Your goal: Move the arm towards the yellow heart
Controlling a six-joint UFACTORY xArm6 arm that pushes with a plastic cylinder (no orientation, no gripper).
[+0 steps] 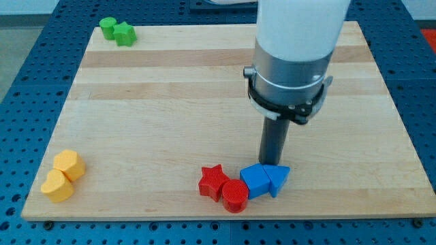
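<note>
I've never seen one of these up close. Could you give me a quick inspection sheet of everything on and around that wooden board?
Surface: wooden board, lying flat on a blue perforated base.
Job's things: yellow heart near the view's bottom left corner, touching a yellow hexagon.
Clutter: two green blocks at the view's top left; red star, red cylinder, blue cube and blue triangle clustered at the view's bottom centre.
Gripper: none; my tip sits just behind the blue blocks, far from the yellow heart.
Cables: nothing seen.
Surroundings: grey surface beyond the base at the left and top right, and a red thing at the right edge.
</note>
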